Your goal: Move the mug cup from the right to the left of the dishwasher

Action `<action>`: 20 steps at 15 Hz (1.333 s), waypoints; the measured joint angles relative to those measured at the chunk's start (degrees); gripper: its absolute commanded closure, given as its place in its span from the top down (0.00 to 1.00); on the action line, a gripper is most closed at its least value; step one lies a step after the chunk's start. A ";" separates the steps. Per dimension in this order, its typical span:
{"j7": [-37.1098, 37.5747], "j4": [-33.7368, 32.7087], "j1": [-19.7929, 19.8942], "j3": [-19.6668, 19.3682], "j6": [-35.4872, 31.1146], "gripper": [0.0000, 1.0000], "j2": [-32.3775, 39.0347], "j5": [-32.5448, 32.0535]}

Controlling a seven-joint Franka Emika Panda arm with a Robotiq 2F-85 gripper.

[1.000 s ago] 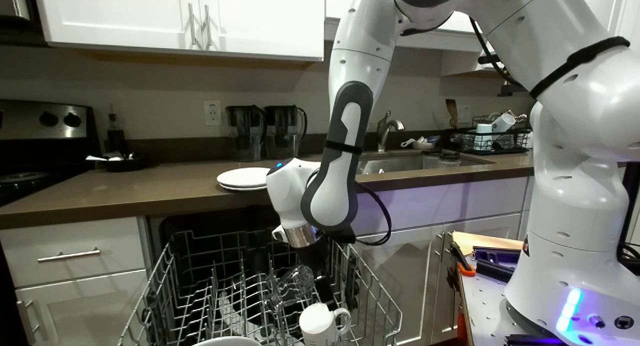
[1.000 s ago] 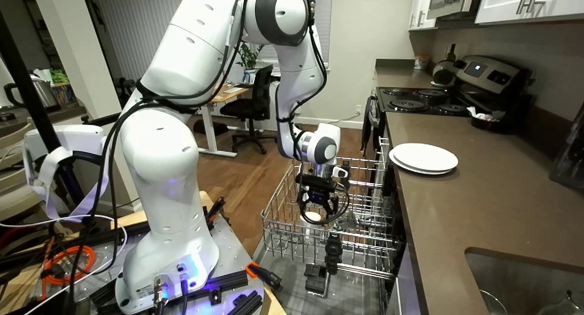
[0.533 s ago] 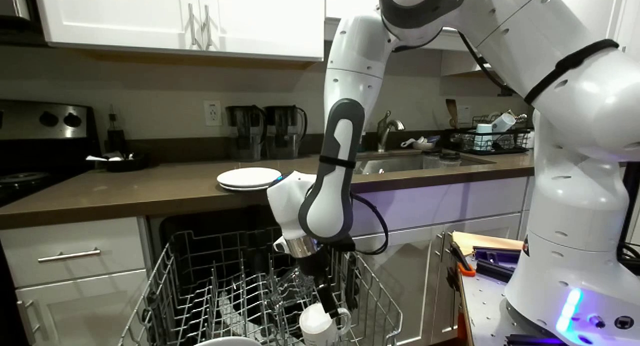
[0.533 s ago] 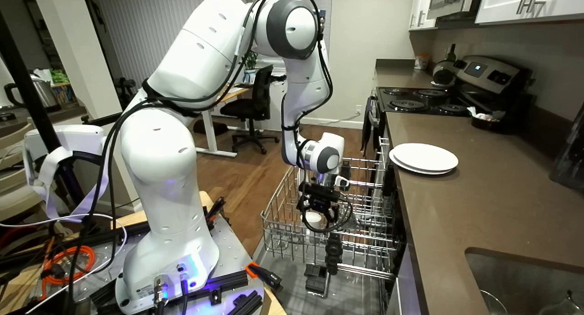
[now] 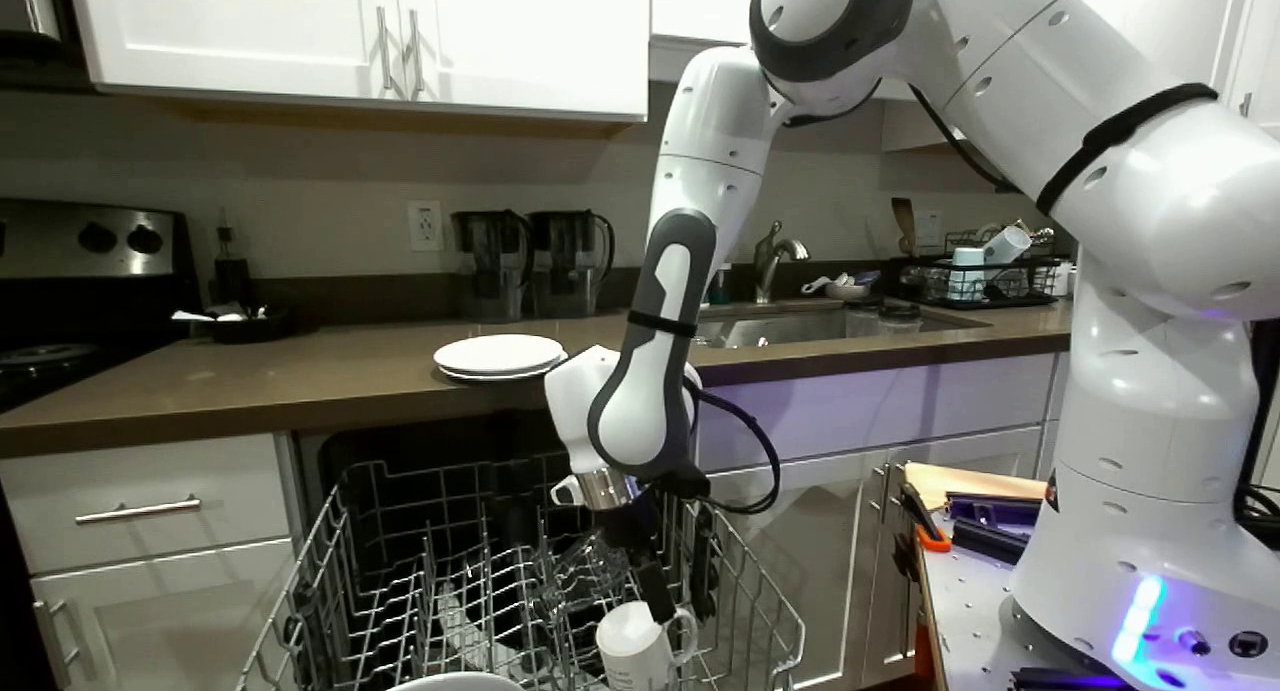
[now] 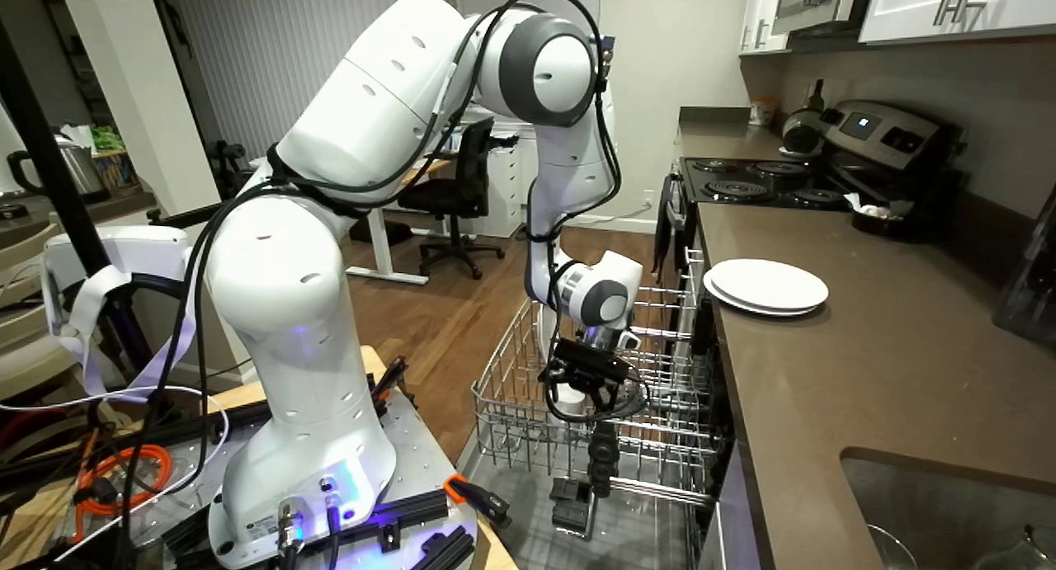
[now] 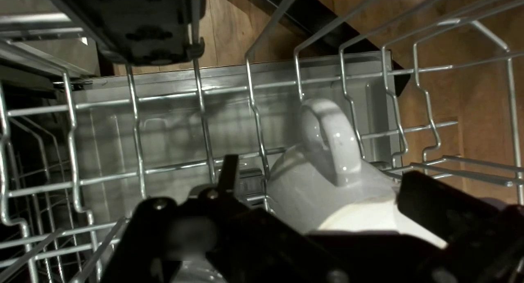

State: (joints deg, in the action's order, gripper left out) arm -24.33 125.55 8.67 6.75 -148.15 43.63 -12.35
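Note:
The white mug cup (image 5: pixel 630 659) stands in the right part of the dishwasher's wire rack (image 5: pixel 790 626), its handle to the right. I cannot tell whether its opening or its base faces up. It also shows behind my gripper in an exterior view (image 6: pixel 569 400). My black gripper (image 5: pixel 662 611) is low at the mug. In the wrist view the gripper (image 7: pixel 319 172) is open, its fingers wide apart, with the mug (image 7: pixel 303 189) between them. The right finger overlaps the mug's edge; contact there is unclear. The dishwasher's dark interior (image 5: pixel 440 446) is behind the rack.
A clear glass (image 5: pixel 595 561) lies in the rack just behind the mug. A white dish (image 5: pixel 455 682) shows at the rack's front. Rack tines and side walls surround the gripper. White plates (image 5: pixel 500 354) sit near the counter edge (image 5: pixel 200 421) above the dishwasher.
The gripper has moved down to the mug, its visible finger now overlapping the mug's right side. The mug has shifted very slightly left in the last half second.

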 measured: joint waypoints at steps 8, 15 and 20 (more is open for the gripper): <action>0.07 0.84 -0.11 0.08 2.03 1.00 -3.09 1.09; -0.18 3.38 -0.22 0.02 4.30 1.00 -5.08 1.38; -2.51 6.05 -0.75 -0.28 -5.01 0.75 -3.68 -1.83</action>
State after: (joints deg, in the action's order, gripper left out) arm -26.85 131.60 7.92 6.47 -153.16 39.95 -14.18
